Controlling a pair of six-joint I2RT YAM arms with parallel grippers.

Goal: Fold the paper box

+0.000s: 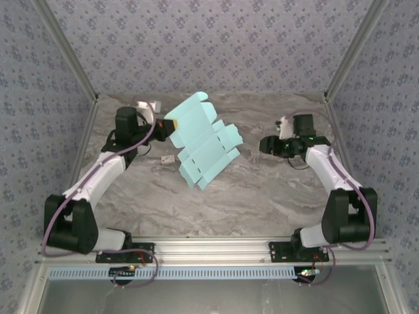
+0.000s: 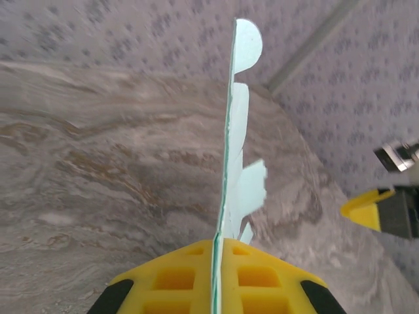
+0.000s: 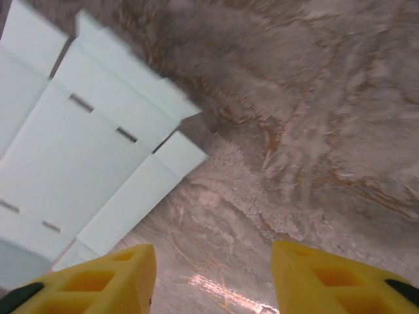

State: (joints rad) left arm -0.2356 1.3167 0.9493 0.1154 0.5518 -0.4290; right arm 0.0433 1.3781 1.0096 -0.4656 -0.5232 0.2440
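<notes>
Paper box [image 1: 203,140]: a flat, unfolded die-cut sheet held clear of the desk [image 1: 262,196]. It sits tilted at the upper centre of the top view, with its lowest corner pointing toward mid-frame.

Left gripper [image 1: 169,124]: clamped on the sheet's upper-left edge. In its wrist view the paper box [image 2: 241,118] runs edge-on up the middle of the frame, pinched between the yellow pads of the left gripper [image 2: 216,278].

Right gripper [image 1: 267,144]: jaws apart and holding nothing, to the right of the sheet and well apart from it. In its wrist view the paper box [image 3: 85,150] fills the left half, slots and side flaps facing the right gripper [image 3: 213,275].

Step in hand: probably the first fold, as no crease looks made yet.

Doing it well: hold the left pinch firm. Bring the right gripper to one side flap and close on it beside the score line, not across a slot. Then turn the flap slowly about that line.

Risk: thin card held by one edge may swing, buckle or slip.

White tag [image 1: 168,159]: on the desk to the lower left of the sheet; leave it alone.
</notes>
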